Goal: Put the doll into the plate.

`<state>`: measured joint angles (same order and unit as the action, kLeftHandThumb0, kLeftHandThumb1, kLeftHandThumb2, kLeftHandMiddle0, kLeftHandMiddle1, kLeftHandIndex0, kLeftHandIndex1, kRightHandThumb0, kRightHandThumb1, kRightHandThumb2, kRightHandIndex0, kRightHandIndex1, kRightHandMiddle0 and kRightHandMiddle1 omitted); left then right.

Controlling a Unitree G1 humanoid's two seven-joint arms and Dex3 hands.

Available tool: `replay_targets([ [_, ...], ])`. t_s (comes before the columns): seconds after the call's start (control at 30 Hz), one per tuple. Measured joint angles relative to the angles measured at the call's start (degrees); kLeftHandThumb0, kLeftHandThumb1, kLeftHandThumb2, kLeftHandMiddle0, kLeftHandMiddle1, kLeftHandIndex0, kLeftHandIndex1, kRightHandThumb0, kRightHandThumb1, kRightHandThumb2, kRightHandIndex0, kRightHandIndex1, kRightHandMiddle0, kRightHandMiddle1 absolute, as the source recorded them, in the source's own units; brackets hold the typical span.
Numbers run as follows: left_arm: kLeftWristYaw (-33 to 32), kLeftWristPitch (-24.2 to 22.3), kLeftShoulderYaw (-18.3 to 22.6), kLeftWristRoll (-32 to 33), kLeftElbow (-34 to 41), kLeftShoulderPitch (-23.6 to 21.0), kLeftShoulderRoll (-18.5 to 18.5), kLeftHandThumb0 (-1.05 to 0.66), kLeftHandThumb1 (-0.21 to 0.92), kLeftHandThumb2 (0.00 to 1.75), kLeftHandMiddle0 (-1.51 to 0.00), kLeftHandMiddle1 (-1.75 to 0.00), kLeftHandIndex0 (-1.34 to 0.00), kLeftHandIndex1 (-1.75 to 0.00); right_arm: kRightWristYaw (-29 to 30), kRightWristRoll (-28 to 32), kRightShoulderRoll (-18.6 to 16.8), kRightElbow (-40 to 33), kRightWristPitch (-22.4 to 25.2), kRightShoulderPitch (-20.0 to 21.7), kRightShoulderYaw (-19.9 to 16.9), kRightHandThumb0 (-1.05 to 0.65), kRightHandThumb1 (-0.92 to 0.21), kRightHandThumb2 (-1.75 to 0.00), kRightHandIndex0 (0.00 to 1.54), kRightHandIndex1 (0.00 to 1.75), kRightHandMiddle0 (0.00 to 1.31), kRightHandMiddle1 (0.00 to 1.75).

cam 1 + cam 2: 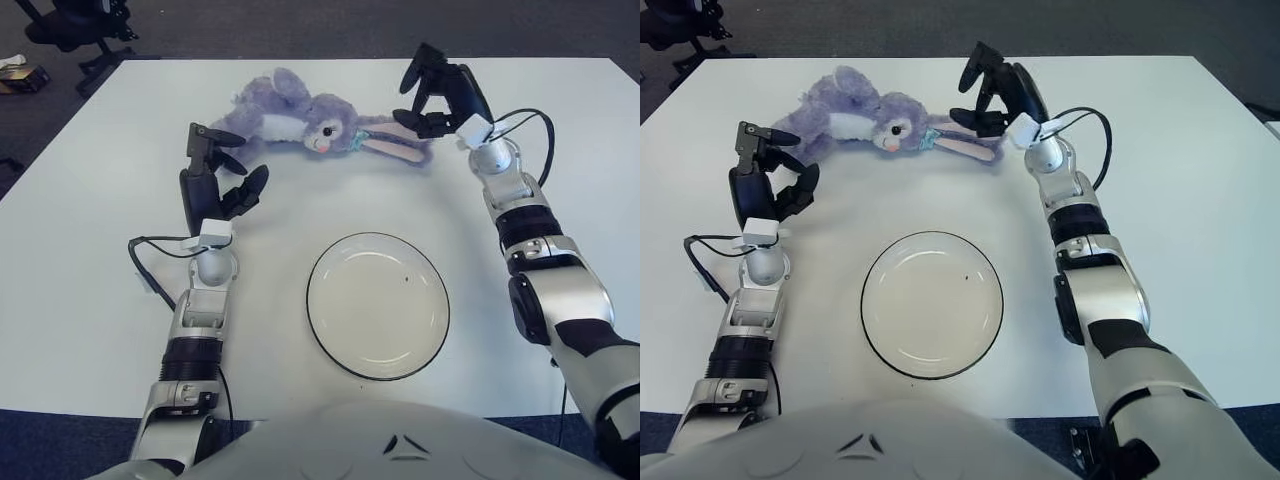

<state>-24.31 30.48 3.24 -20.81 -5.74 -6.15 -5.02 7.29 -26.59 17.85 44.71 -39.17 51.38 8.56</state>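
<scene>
White tabletop (90, 260) with a purple stuffed rabbit doll (300, 118) lying on its side along the far edge, body and feet to the left, head near the middle, long pink-lined ears (400, 148) stretched out to the right. Round clear plate (377, 305) with a dark rim sitting nearer, right of centre, nothing in it, well apart from the doll.

Right hand (437, 95) poised at the far right, directly over the tips of the ears. Its black fingers (413, 76) arched downward and only slightly spread, closing on nothing; no contact with the ears. Silver forearm running back toward the near right corner, a black cable looping beside the wrist.

Left hand (212, 180) raised on the left, just near of the doll's feet and apart from them. Fingers (250, 186) nearly closed, nothing between them. A black cable (145, 265) looping in the air beside that wrist.

Beyond the far left corner, on the dark floor, base of an office chair (75, 30).
</scene>
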Motion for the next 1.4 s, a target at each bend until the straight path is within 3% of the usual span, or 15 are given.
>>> replay_targets([
  [0.1, -0.06, 0.05, -0.15, 0.02, -0.08, 0.03, -0.02, -0.35, 0.92, 0.36, -0.72, -1.75, -0.37, -1.58, 4.40, -4.57, 0.10, 1.18, -0.01, 1.37, 2.51, -0.36, -0.92, -0.24, 0.57, 1.49, 0.49, 1.44],
  [0.27, -0.09, 0.12, -0.34, 0.06, -0.24, -0.14, 0.00, -0.35, 0.92, 0.36, -0.73, -1.75, -0.36, -1.58, 9.09, -9.93, 0.23, 3.34, -0.30, 3.20, 6.17, -0.36, -0.92, -0.26, 0.50, 1.21, 0.47, 1.45],
  [0.47, -0.13, 0.52, -0.49, 0.07, -0.28, -0.29, 0.10, -0.35, 0.92, 0.36, -0.74, -1.75, -0.36, -1.58, 11.61, -12.04, 0.54, 4.92, -0.40, 4.55, 8.07, -0.36, -0.92, -0.26, 0.49, 1.13, 0.47, 1.45],
  [0.6, -0.13, 0.55, -0.48, 0.35, -0.48, -0.29, 0.04, -0.35, 0.92, 0.36, -0.74, -1.75, -0.36, -1.58, 12.90, -14.10, 0.68, 7.16, -0.31, 6.15, 10.42, -0.36, -0.92, -0.26, 0.56, 0.82, 0.46, 1.46],
  [0.93, 0.18, 0.55, -0.52, 2.21, -0.77, -0.41, -0.03, -0.35, 0.92, 0.37, -0.75, -1.75, -0.36, -1.58, 15.03, -17.02, 0.12, 12.43, 0.24, 8.36, 14.98, -0.36, -0.92, -0.26, 0.59, 0.68, 0.46, 1.46],
  [0.97, 0.18, 0.55, -0.52, 2.28, -0.78, -0.43, -0.03, -0.35, 0.92, 0.37, -0.75, -1.75, -0.36, -1.58, 15.10, -17.03, 0.07, 12.66, 0.25, 8.42, 15.19, -0.40, -0.92, -0.20, 0.60, 0.56, 0.44, 1.17],
  [1.07, 0.84, 0.33, -0.40, 3.42, -0.76, -0.30, -0.14, -0.35, 0.92, 0.37, -0.75, -1.75, -0.36, -1.58, 14.54, -17.35, -1.06, 14.77, 1.92, 9.86, 16.49, -0.46, -0.92, -0.10, 0.68, 0.28, 0.51, 0.65],
  [1.17, 1.39, -0.14, -0.43, 4.31, -0.72, -0.30, -0.14, -0.35, 0.92, 0.37, -0.76, -1.75, -0.36, -1.58, 13.97, -17.59, -2.08, 16.52, 3.74, 11.12, 17.72, -0.49, -0.92, -0.06, 0.72, 0.17, 0.54, 0.47],
  [1.4, 2.01, -1.25, -0.36, 5.20, -0.62, -0.32, -0.03, -0.35, 0.92, 0.37, -0.77, -1.75, -0.36, -1.58, 13.95, -18.04, -4.28, 18.46, 6.29, 13.24, 19.89, -0.53, -0.92, -0.04, 0.74, 0.11, 0.56, 0.37],
])
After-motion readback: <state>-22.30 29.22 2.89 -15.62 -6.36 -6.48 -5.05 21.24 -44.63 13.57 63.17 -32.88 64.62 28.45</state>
